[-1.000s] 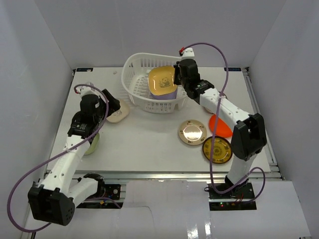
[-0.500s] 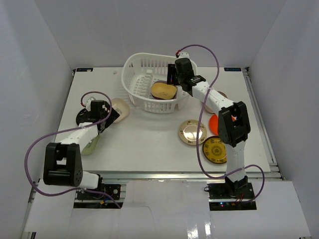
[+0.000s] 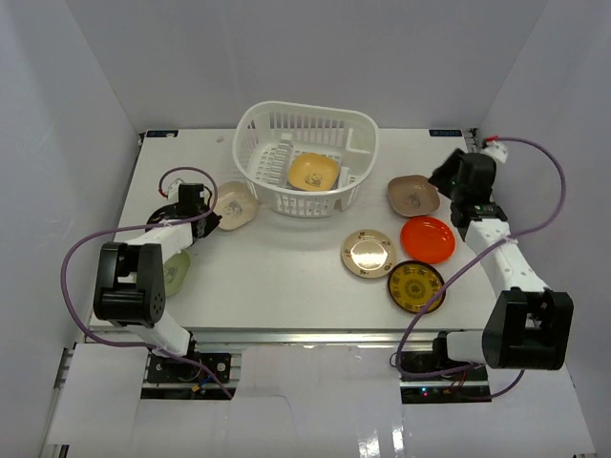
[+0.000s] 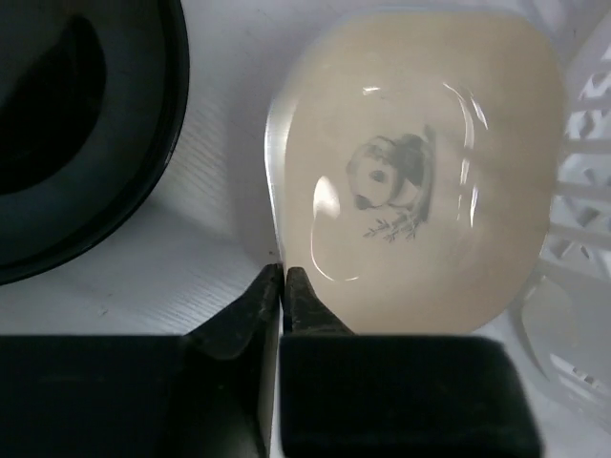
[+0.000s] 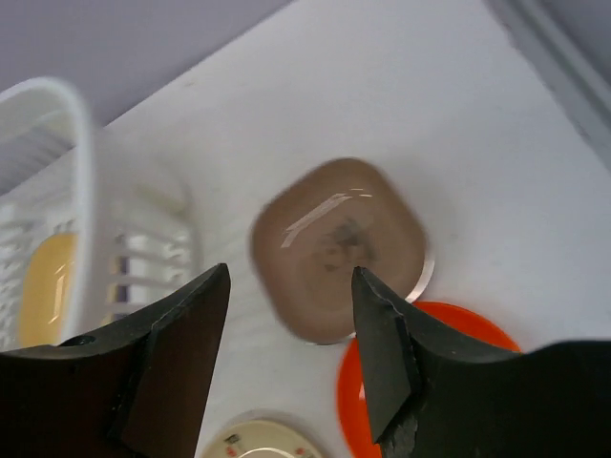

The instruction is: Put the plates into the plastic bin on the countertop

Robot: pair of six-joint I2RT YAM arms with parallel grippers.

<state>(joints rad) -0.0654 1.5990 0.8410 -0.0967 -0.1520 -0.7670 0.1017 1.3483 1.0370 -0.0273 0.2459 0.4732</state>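
The plastic bin (image 3: 277, 134) stands at the back of the countertop (image 3: 286, 281), and a yellow plate (image 3: 313, 171) lies inside it. A cream panda plate (image 4: 420, 162) lies just left of the bin (image 4: 582, 143). My left gripper (image 4: 284, 274) is shut on its near rim, and in the top view the left gripper (image 3: 212, 212) sits low beside the cream plate (image 3: 236, 205). My right gripper (image 5: 291, 275) hangs open above a brown plate (image 5: 339, 243), apart from it. In the top view the right gripper (image 3: 441, 183) is next to that brown plate (image 3: 412, 195).
An orange plate (image 3: 427, 239), a gold-and-cream plate (image 3: 369, 253) and a dark patterned plate (image 3: 415, 285) lie front right. A green dish (image 3: 176, 272) lies by the left arm. A black dish (image 4: 76, 134) sits left of the cream plate.
The right gripper opened, left the yellow plate in the bin and swung right to above the brown plate. The left gripper came down and shut on the cream plate's rim.
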